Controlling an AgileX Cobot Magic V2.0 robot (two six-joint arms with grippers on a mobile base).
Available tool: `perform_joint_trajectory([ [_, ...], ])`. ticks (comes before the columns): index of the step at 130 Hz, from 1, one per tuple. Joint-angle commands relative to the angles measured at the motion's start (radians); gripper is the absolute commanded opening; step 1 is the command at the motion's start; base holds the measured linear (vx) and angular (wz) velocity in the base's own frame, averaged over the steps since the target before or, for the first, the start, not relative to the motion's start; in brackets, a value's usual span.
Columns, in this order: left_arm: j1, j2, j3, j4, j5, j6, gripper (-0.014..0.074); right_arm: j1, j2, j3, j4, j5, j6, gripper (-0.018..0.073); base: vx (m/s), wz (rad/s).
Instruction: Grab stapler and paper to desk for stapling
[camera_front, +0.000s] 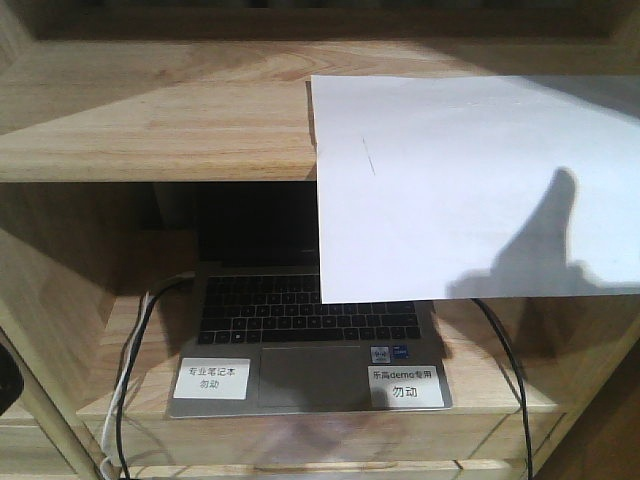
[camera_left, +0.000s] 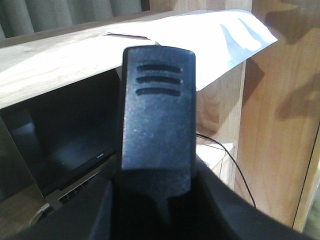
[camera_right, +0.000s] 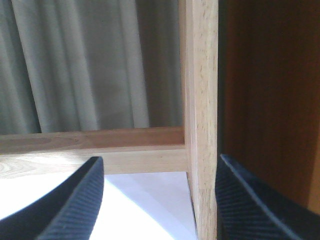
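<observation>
The white paper (camera_front: 470, 180) lies on the upper shelf board (camera_front: 150, 110), its front half hanging over the edge in front of the laptop bay. A hand-shaped shadow falls on its lower right. In the left wrist view a black stapler (camera_left: 157, 115) with three grooves near its end stands up out of my left gripper (camera_left: 160, 200), which is shut on it. My right gripper (camera_right: 160, 165) is open just over the paper (camera_right: 150, 205). Its ribbed fingers (camera_right: 75, 205) straddle the sheet's right edge and the upright post (camera_right: 202, 100). The desk is out of view.
An open laptop (camera_front: 300, 320) with two white labels (camera_front: 211, 377) sits on the lower shelf under the paper. Cables (camera_front: 130, 350) run down both sides of it. A wooden side panel (camera_left: 280, 125) stands to the right, and grey curtains (camera_right: 75, 65) hang behind the shelf.
</observation>
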Motion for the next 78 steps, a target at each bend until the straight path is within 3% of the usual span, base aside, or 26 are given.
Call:
perform_joint_trajectory([
  [1, -0.004, 0.014, -0.026, -0.017, -0.116, 0.002, -0.0006, -0.007, 0.012, -0.027, 0.001, -0.071, 0.000, 0.0508, 0.00, 0.00],
  [28, -0.004, 0.014, -0.026, -0.017, -0.116, 0.002, -0.0006, -0.007, 0.012, -0.027, -0.003, -0.071, 0.018, 0.0729, 0.00, 0.00],
  [49, -0.004, 0.014, -0.026, -0.017, -0.116, 0.002, -0.0006, -0.007, 0.012, -0.027, -0.003, -0.072, 0.040, 0.0720, 0.00, 0.00],
  [61, -0.004, 0.014, -0.026, -0.017, -0.116, 0.002, -0.0006, -0.007, 0.012, -0.027, -0.003, -0.089, 0.148, 0.0716, 0.00, 0.00],
  [71, -0.004, 0.014, -0.026, -0.017, -0.116, 0.002, -0.0006, -0.007, 0.012, -0.027, -0.003, -0.128, 0.300, 0.0714, 0.00, 0.00],
  [78, -0.004, 0.014, -0.026, -0.017, -0.116, 0.002, -0.0006, -0.007, 0.012, -0.027, -0.003, -0.164, 0.470, 0.0710, 0.00, 0.00],
])
